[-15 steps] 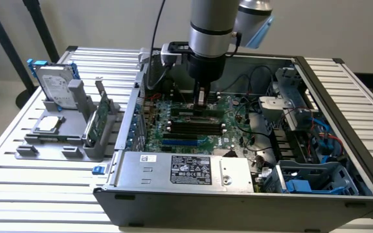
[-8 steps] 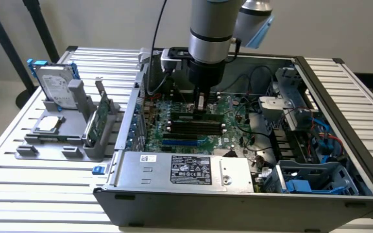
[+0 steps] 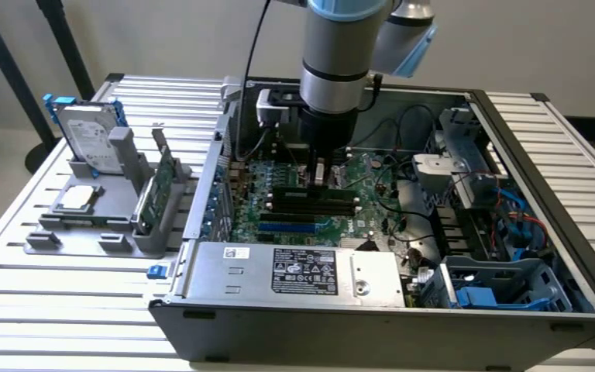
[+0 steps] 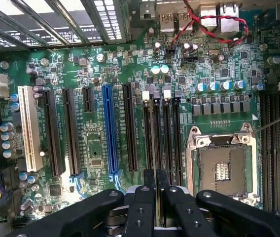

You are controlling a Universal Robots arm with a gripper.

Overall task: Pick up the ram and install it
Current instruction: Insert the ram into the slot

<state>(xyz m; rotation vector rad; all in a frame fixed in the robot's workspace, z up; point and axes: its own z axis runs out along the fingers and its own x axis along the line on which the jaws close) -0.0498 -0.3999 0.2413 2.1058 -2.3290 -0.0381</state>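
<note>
My gripper reaches down inside the open computer case, just above the green motherboard. In the wrist view the gripper has its two black fingers pressed close on a thin edge-on strip, the ram. That strip lines up with one of the black memory slots, and its lower end sits at the slot. Only the middle of the ram is hidden by the fingers.
An empty processor socket lies beside the memory slots, with blue and white expansion slots on the other side. Outside the case, a grey holder carries a hard drive, a silver processor and a green card. The power supply borders the board.
</note>
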